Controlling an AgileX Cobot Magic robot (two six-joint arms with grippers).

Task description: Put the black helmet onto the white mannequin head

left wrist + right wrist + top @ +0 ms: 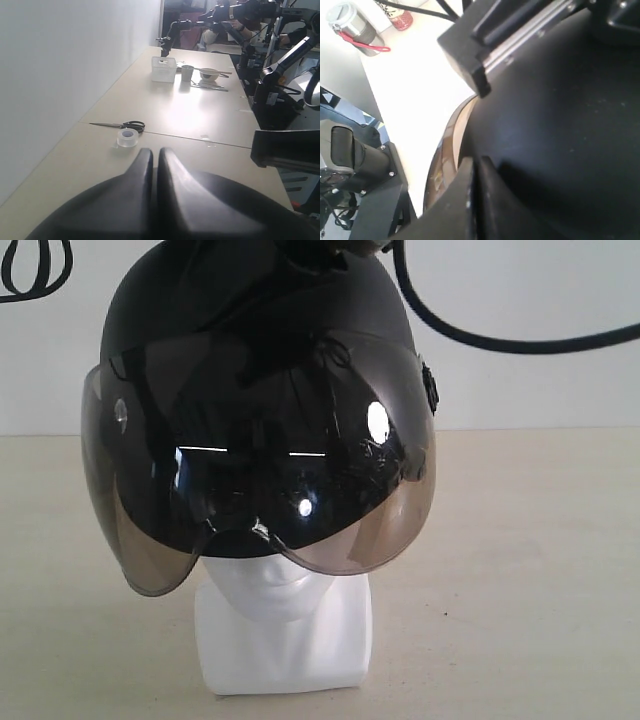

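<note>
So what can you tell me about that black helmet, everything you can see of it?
The black helmet is a hard-looking open-face shell with a smoky curved visor lowered in front, mirroring lights. It sits upright on the white mannequin head, hiding all but chin, neck and base, facing the exterior camera. The right gripper, shut, seems to rest against its shell.
</note>
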